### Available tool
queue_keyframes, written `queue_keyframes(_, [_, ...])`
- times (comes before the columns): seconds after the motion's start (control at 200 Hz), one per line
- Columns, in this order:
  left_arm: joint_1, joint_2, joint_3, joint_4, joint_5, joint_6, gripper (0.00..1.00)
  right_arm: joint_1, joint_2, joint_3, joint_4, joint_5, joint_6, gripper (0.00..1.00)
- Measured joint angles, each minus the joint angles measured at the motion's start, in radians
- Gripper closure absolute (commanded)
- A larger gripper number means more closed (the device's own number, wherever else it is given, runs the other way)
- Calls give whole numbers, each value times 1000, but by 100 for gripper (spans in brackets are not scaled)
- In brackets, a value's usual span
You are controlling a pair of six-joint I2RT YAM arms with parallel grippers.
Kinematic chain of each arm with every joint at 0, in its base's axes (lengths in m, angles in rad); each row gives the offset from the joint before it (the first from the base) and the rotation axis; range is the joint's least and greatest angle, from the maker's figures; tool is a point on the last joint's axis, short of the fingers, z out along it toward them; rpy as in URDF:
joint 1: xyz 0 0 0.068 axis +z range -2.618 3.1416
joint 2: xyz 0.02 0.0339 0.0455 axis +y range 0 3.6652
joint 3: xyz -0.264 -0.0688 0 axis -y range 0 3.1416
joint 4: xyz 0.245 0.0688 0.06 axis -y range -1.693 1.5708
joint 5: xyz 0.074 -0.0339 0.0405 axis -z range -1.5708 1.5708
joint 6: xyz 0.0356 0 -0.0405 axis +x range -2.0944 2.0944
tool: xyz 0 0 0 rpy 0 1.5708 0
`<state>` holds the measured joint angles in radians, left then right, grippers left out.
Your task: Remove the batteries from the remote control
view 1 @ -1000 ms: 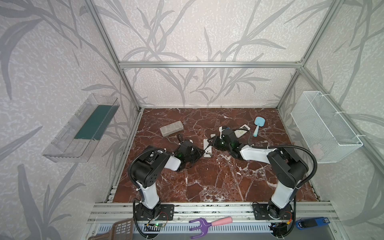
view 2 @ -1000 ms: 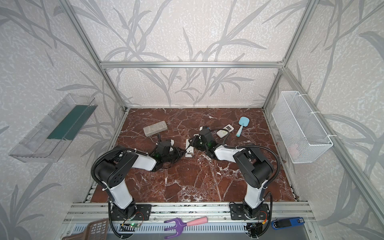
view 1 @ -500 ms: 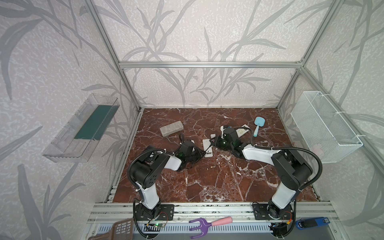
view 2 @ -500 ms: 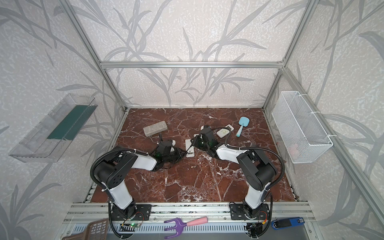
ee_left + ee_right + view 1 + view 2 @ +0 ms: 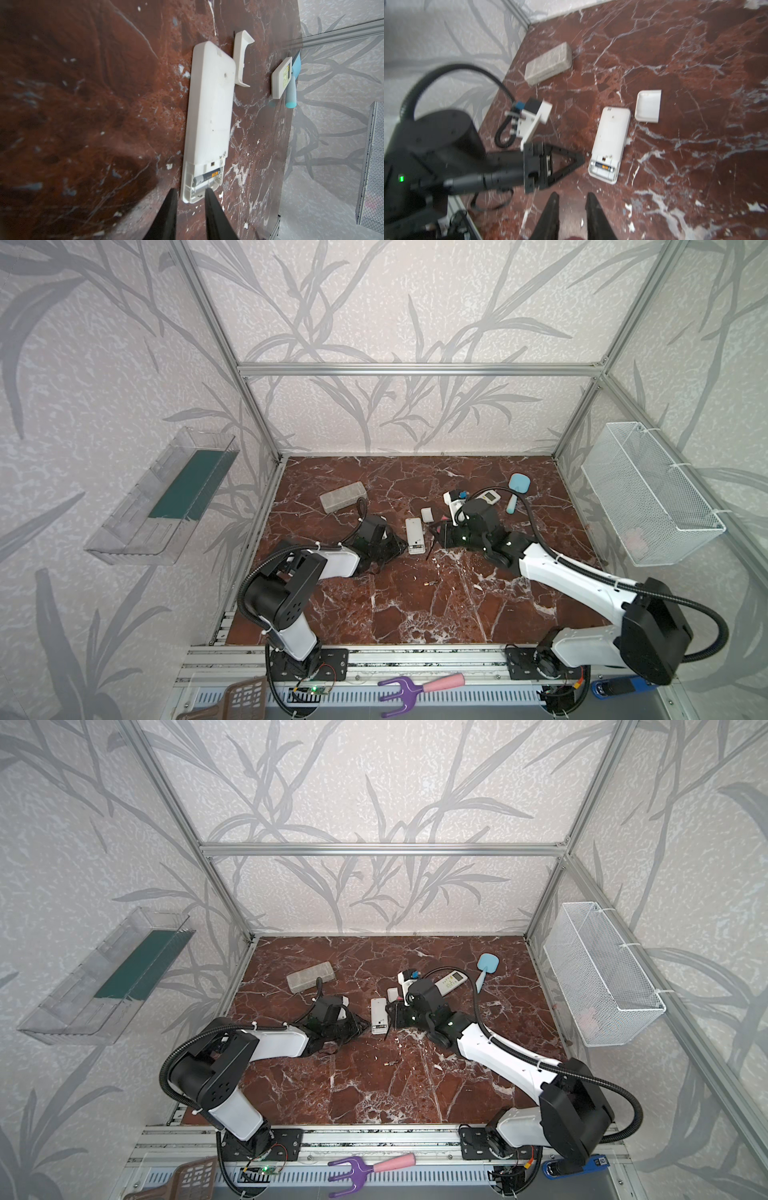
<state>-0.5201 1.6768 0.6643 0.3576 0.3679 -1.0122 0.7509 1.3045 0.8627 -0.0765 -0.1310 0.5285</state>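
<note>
Lying back-up on the marble table [image 5: 415, 614], the remote control [image 5: 209, 116] is baring its open compartment, where one battery [image 5: 205, 176] is sitting crosswise with its gold band showing. The bay next to it is being partly covered by a finger [image 5: 211, 205] of the left claw [image 5: 190, 191], so I cannot tell whether anything is lying in there. That claw is standing slightly open and gripping nothing. Its tips are straddling the compartment corner of the remote, one over the open end and one just beside the casing. The detached cover [image 5: 242, 60] is resting just beside the remote's other end. The right wrist view is coming through blurred: the right claw [image 5: 572, 195] is hovering over bare table with a thin dark tool with a reddish handle held between its fingers. Each wrist view is cutting its own claw off at the picture edge, leaving only the tips showing. In both top views the compartment is appearing too small to read, and a thin dark line under the right claw is proving to be the tool. A loose battery [image 5: 430, 583] is lying alone on the table, well apart from the remote, toward the robot. A second remote [image 5: 492, 497] is being partly hidden behind the right wrist. Compared with a second ago, the right arm is holding its elbow much nearer the front rail and farther out, while the remote, the cover and the left claw are keeping their places.
</note>
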Motion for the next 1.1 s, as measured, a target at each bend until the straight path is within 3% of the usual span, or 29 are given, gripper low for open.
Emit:
queue_keyframes(0.195, [6, -1, 16, -35, 1, 23, 74, 109, -47, -77, -79, 21, -24, 100])
queue_keyframes(0.55, [33, -3, 130, -158, 14, 101, 68, 29, 61, -1, -108, 139, -29, 100])
queue_keyframes(0.775, [71, 107, 349, -270, 32, 194, 67, -52, 161, 74, -74, 143, -36, 100])
queue_keyframes(1.1, [101, 385, 702, -433, 34, 307, 68, -66, 183, 71, -32, 149, -42, 100])
